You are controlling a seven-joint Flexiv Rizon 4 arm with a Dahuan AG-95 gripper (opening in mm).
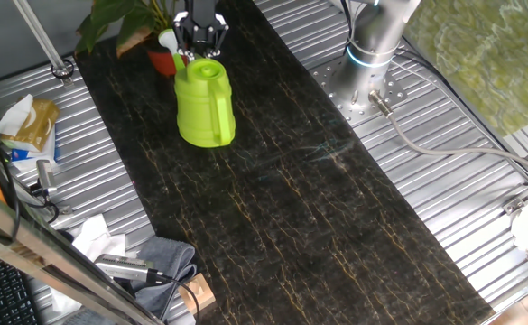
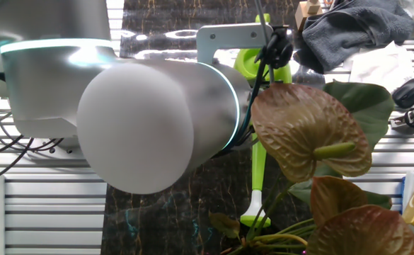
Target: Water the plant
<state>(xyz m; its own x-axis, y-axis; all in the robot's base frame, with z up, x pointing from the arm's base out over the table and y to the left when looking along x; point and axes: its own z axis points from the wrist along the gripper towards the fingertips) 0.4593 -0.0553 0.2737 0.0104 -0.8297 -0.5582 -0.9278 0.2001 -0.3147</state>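
**Gripper at the can's top, spout reaching for the plant**

In one fixed view, the gripper (image 1: 200,41) sits at the top of the lime-green watering can (image 1: 206,104), which is tilted above the dark marbled table (image 1: 291,199). Its jaws seem to close around the can's top, though the contact itself is too small to confirm. The plant (image 1: 124,23) is at the table's far left corner, just beside the can, its orange-red pot (image 1: 162,61) half hidden behind the white spout tip (image 1: 167,39). To pour well, I judge the can should tip slowly toward the pot, keeping the spout above the soil, not the leaves.

In the other fixed view, the robot arm (image 2: 136,120) fills most of the picture and hides the jaws. The can's long green spout (image 2: 258,170) runs down beside the plant's stems. The leaves are broad, glossy reddish-brown (image 2: 302,127) and dark green (image 2: 366,99); they overhang and could deflect water.
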